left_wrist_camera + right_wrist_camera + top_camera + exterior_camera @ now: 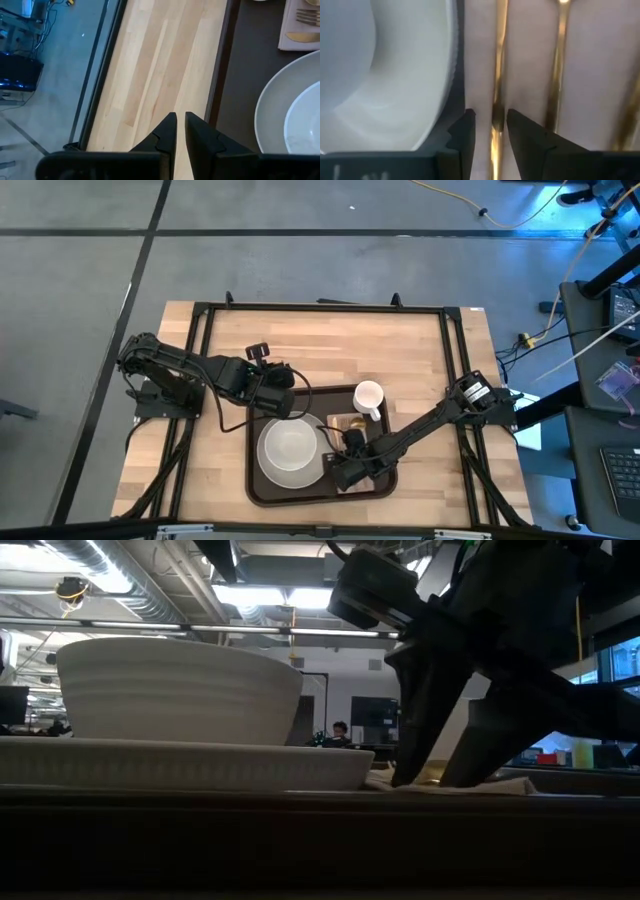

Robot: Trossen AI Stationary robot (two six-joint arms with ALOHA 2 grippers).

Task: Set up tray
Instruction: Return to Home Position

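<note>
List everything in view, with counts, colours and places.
table: one, light wood, under everything.
tray: one, dark brown, on table.
plate: one, white, on tray's left part.
bowl: one, white, on plate.
mug: one, white, tray's far side.
napkin: one, pinkish-tan, on tray beside plate.
cutlery: three, golden, on napkin.
person: one, far behind table.
left gripper: one, dark, shut, over table beside tray.
right gripper: one, dark, open, astride a golden handle.
</note>
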